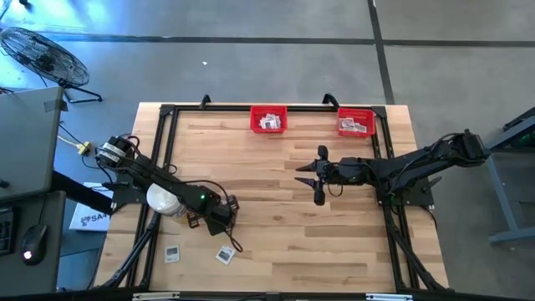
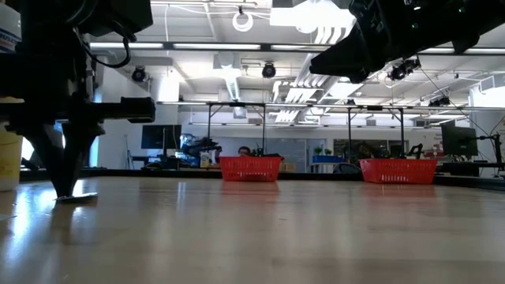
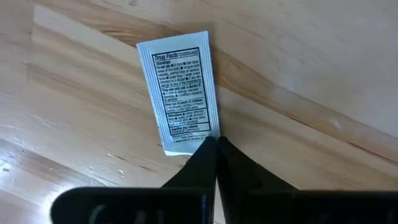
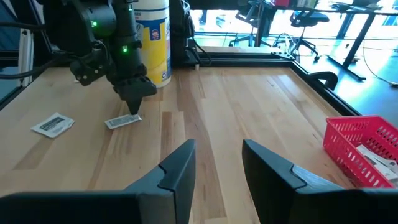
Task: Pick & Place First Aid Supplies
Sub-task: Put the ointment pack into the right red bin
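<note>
Two small white packets with grey print lie flat on the wooden table near its near-left part: one (image 1: 224, 255) (image 3: 180, 93) (image 4: 123, 121) under my left gripper, the other (image 1: 172, 253) (image 4: 53, 124) to its left, untouched. My left gripper (image 1: 227, 241) (image 3: 216, 142) (image 2: 67, 193) points down at the first packet with its fingers shut. More packets lie in two red bins (image 1: 268, 119) (image 1: 356, 123) at the far edge. My right gripper (image 1: 299, 175) (image 4: 217, 162) hovers open over the table's middle, right of centre, touching nothing. My left gripper comes from above, pointing down, with its shut fingertips (image 3: 208, 149) meeting at one short end of the packet (image 3: 196, 138), near a corner. The packet lies flat on the table (image 2: 79, 197). Whether the edge is pinched between the tips or only pressed, I cannot tell.
A large white cylinder with a yellow label (image 1: 163, 201) (image 4: 152, 37) stands on the table just behind the left arm. A black frame (image 1: 167, 134) runs around the table. Bare wood lies between the grippers and the bins (image 2: 251, 168) (image 2: 398, 170).
</note>
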Motion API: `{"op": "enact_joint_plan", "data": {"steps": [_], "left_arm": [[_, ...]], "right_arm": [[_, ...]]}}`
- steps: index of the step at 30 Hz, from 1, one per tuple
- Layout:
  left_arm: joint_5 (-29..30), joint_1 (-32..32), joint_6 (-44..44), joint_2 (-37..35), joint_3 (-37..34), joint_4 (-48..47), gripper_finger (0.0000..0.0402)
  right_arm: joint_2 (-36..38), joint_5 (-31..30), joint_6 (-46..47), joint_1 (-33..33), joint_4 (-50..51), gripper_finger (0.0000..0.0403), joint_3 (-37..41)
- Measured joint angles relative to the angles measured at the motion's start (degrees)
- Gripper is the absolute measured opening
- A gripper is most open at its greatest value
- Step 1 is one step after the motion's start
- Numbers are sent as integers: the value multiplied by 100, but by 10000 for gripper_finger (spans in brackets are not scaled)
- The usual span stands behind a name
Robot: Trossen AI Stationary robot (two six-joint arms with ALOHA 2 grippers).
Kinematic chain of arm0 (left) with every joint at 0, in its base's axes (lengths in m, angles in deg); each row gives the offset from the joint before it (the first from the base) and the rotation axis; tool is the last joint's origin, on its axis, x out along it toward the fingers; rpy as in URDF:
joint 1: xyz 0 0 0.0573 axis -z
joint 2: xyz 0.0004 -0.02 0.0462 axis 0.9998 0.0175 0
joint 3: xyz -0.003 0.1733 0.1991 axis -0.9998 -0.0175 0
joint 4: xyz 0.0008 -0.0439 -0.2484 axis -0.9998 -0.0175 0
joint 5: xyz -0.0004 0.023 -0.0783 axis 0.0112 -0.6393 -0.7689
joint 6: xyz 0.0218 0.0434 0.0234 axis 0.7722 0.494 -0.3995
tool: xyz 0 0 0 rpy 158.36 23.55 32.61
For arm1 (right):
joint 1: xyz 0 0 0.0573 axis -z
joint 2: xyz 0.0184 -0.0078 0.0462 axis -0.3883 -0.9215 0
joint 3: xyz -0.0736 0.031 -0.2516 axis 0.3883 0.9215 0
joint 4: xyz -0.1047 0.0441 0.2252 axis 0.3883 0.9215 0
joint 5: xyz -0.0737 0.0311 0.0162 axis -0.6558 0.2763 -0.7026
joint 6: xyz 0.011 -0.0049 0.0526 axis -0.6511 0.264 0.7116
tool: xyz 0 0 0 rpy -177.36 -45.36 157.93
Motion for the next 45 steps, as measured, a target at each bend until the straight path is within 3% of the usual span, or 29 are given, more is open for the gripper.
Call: {"op": "enact_joint_plan", "data": {"steps": [5, 20, 36, 45], "left_arm": [[79, -10, -389, -37, 101, -12, 1], [505, -70, -443, -13, 330, -1, 0], [406, -208, -462, -341, 581, -95, 0], [434, -208, -452, -341, 632, -62, 0]], "right_arm": [[-2, 14, -32, 2, 2, 126, 0], [-4, 211, -201, 2, 0, 126, 0], [-4, 212, -324, 2, 2, 126, 0], [-527, 323, -457, 2, -485, 126, 0]]}}
